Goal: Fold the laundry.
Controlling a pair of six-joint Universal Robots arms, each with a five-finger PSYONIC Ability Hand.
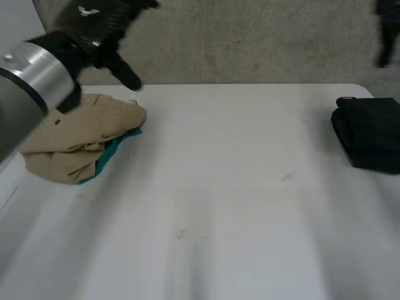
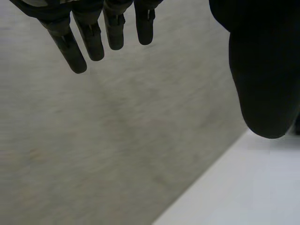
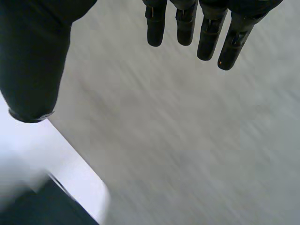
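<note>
A crumpled tan garment (image 1: pixel 78 131) lies at the table's far left, with a teal cloth (image 1: pixel 115 150) poking out from under it. A folded dark garment (image 1: pixel 369 131) sits at the far right edge. My left hand (image 1: pixel 103 34) hovers above and behind the tan pile, and its fingers (image 2: pixel 93 42) are straight and hold nothing. High over the table's far right corner is my right hand (image 1: pixel 387 31). Its fingers (image 3: pixel 206 33) are straight and empty too. The dark garment (image 3: pixel 42 206) lies below that hand's thumb.
The white table (image 1: pixel 219 187) stretches between the two piles. A grey wall lies beyond its far edge. In the wrist views, the table's edge (image 2: pixel 248 187) is below the left thumb and its corner (image 3: pixel 61 159) below the right thumb.
</note>
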